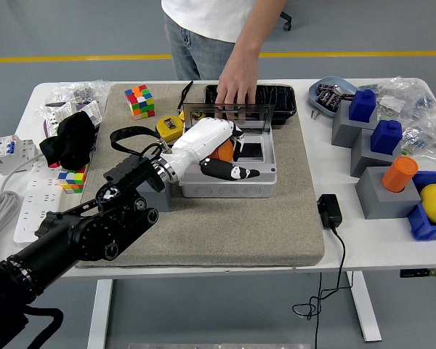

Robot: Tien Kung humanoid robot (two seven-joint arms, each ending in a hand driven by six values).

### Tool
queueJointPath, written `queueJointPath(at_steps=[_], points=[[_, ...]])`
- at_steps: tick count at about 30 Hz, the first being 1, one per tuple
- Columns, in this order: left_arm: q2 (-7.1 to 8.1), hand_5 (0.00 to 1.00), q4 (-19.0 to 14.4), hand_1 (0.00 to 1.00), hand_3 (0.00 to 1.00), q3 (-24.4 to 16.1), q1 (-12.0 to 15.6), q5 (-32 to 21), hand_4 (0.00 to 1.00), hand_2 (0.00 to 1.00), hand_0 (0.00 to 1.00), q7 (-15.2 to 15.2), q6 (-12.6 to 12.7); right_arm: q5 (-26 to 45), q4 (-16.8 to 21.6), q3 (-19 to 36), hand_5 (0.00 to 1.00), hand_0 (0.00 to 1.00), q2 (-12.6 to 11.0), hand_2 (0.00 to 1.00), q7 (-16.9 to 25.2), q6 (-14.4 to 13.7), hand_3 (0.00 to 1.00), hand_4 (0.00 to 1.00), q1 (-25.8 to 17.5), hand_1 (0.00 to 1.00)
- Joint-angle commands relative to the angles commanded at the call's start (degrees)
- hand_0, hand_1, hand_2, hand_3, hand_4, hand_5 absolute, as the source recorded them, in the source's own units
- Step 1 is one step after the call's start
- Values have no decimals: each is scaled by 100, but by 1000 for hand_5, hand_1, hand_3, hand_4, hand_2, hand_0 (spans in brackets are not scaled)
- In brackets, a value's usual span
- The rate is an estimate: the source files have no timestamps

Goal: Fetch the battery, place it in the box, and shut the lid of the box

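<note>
Left arm enters from the lower left, its white left hand [216, 151] extended palm-down with black fingers [231, 171] curled around an orange item; a person's hand [237, 81] rests fingers-down at the far side.
</note>
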Motion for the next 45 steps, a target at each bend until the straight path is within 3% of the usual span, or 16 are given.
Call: queueJointPath(at_steps=[11,27,28,33,34,39,40,45], points=[[0,117,410,2,2,44,-273,201,998,2,32,24,34,83,0,-139,998,845,-3,805,12,-13,823,998,14,830],[0,161,442,2,2,124,-454,-82,998,2,33,34,2,81,0,-170,998,845,-17,804,-3,-8,822,998,38,830],[0,314,441,2,2,173,-468,-154,998,2,34,36,-3,81,0,-172,998,846,-19,804,-2,-9,823,998,39,831],[0,314,461,2,2,480,-532,-478,998,2,34,38,-28,87,0,-182,998,846,-20,804,-2,-9,823,998,47,831],[0,464,457,2,2,592,-547,-562,998,2,34,44,-33,84,0,-176,998,846,-19,804,-3,-8,822,998,49,831],[0,464,454,2,2,851,-575,-723,998,2,34,71,-39,81,0,-176,998,846,-22,804,-11,-8,822,998,55,831],[0,521,459,2,2,894,-583,-759,998,2,35,77,-34,91,0,-186,998,846,-22,804,-10,-9,822,998,57,831],[0,521,497,2,2,922,-597,-825,998,2,35,71,-21,120,0,-224,998,846,-19,804,-8,-4,822,998,58,831]])
